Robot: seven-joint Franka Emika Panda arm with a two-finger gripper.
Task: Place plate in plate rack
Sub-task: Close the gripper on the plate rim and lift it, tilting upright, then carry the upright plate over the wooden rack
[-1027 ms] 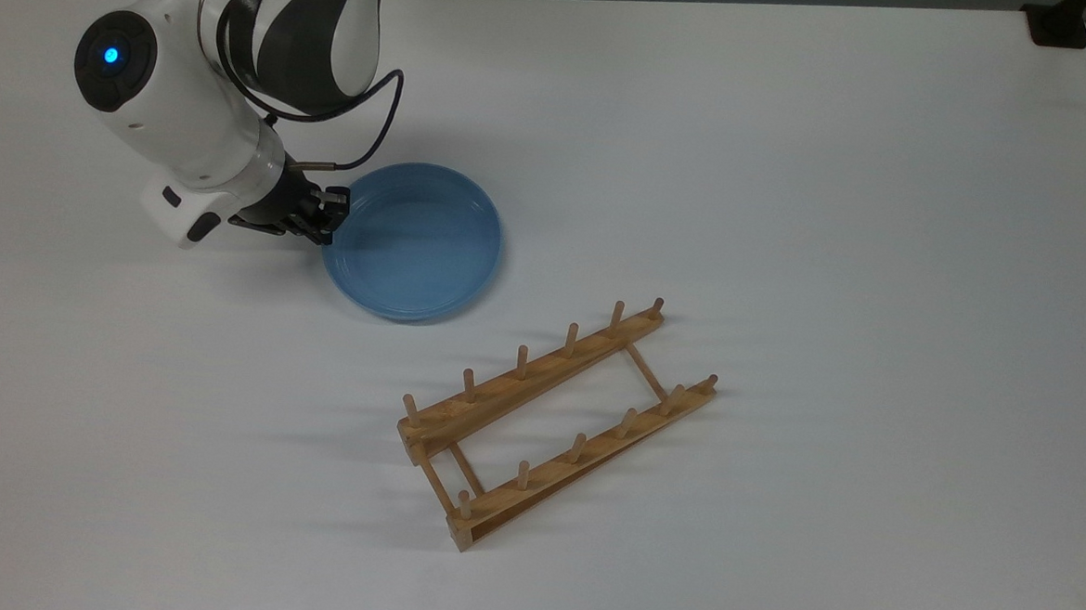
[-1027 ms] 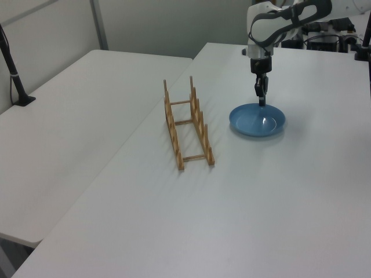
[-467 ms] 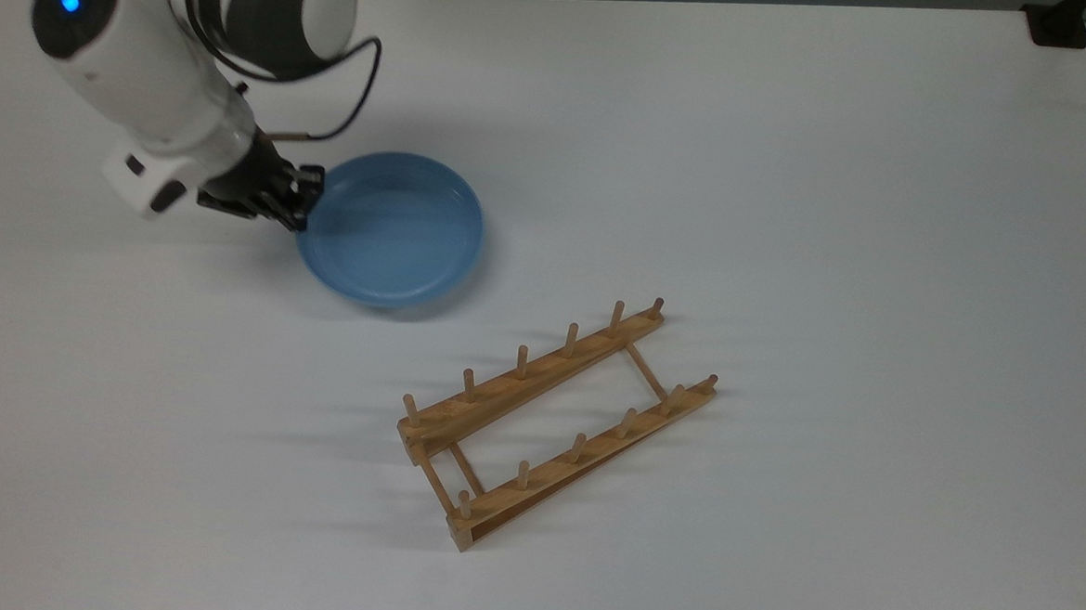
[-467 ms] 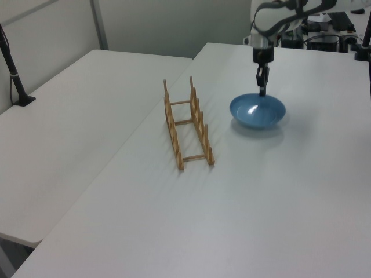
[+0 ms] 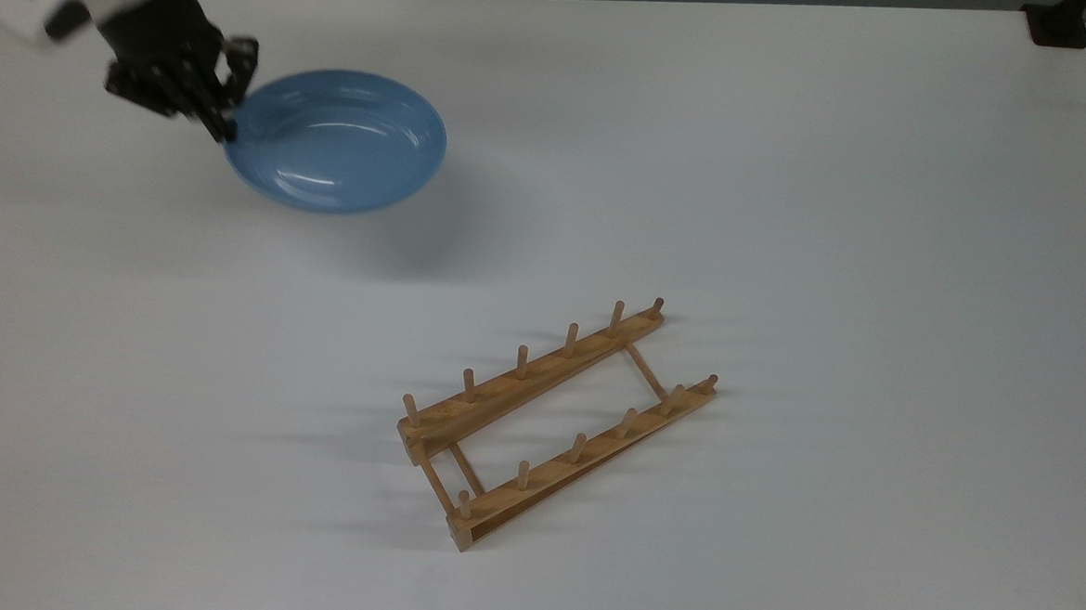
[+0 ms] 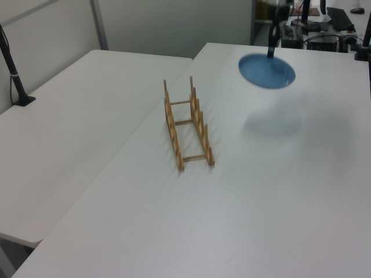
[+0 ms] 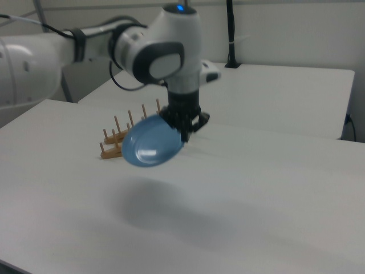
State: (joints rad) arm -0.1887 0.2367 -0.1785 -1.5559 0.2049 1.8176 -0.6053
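The light-blue plate (image 5: 338, 141) (image 6: 266, 71) (image 7: 151, 144) hangs in the air well above the white table, with its shadow below it. My gripper (image 5: 228, 107) (image 6: 271, 51) (image 7: 183, 131) is shut on the plate's rim, at the plate's left edge in the top view. The plate tilts down away from the gripper. The wooden plate rack (image 5: 555, 422) (image 6: 187, 123) (image 7: 125, 134) lies flat on the table with its pegs upright and nothing in it. It sits to the lower right of the plate in the top view.
The white table (image 5: 789, 216) stretches wide around the rack. A black post base (image 5: 1060, 25) stands at the top view's upper right corner. A second white table (image 6: 69, 133) adjoins on the left view's left, with a black stand (image 6: 17, 87) on it.
My gripper has lifted the plate off the table and carried it up and to the top view's left. The rack has not moved.
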